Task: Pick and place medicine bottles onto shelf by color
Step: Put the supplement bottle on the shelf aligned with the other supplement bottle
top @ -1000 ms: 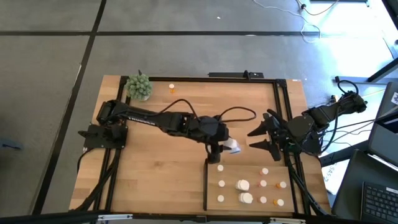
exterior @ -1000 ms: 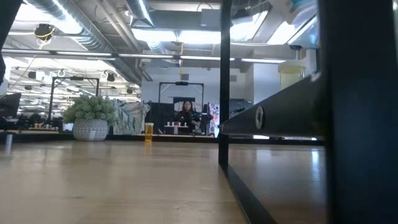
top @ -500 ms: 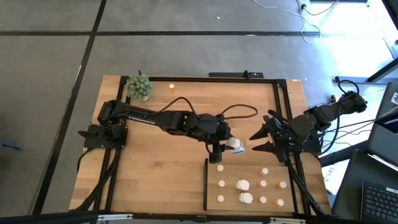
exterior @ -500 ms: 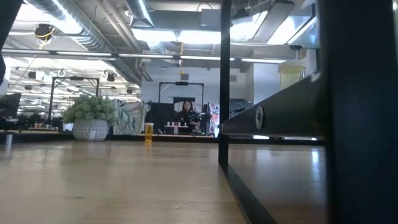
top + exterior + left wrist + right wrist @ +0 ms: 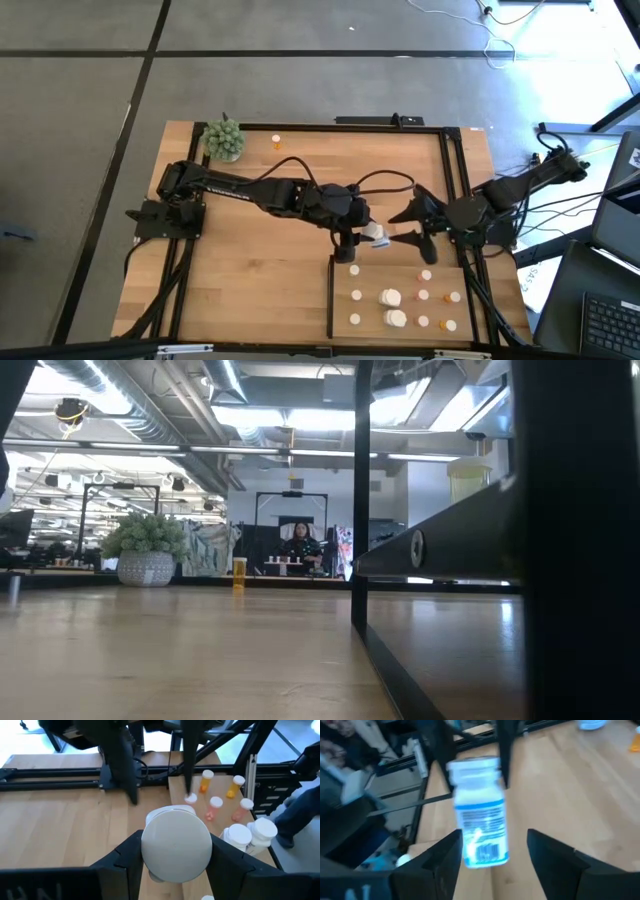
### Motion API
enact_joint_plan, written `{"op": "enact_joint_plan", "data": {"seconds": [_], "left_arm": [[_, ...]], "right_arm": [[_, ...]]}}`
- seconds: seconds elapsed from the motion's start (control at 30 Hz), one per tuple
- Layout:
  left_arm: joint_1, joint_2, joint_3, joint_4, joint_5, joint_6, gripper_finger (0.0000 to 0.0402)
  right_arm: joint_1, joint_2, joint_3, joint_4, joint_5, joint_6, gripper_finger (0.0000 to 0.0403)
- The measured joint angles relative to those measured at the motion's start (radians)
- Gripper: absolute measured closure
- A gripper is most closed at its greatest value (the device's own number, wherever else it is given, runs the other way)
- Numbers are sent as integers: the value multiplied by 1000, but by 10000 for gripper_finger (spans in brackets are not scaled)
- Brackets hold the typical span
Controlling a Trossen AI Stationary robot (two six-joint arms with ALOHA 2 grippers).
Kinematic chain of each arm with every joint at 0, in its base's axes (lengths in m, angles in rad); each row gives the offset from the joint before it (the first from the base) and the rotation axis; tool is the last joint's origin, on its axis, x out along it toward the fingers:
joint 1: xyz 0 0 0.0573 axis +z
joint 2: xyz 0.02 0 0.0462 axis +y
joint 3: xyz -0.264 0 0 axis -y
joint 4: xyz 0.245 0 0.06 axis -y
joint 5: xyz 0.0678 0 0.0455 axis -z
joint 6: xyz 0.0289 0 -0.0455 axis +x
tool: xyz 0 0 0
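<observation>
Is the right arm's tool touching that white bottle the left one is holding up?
Apart. In the right wrist view the white bottle sits between the right tool's open fingers with wood showing on both sides; the left tool clamps it.

No text can be read anywhere; the white bottle (image 5: 479,815) carries a blue-banded label with print too blurred to make out

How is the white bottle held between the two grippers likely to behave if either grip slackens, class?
The white bottle looks rigid plastic, so the left gripper probably won't squash it. Its round body would likely roll if dropped on its side. The glossy label may slip as the open right gripper closes in.
</observation>
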Motion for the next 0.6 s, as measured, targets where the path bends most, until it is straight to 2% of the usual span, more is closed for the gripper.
{"op": "enact_joint_plan", "data": {"seconds": [0.13, 0.6], "left_arm": [[0, 0, 0, -4, 0, 6, 244], [1, 0, -1, -43, -7, 27, 244]], "right_arm": [[-5, 24, 0, 12, 67, 1, 179], [-14, 81, 0, 54, -9, 1, 179]]}}
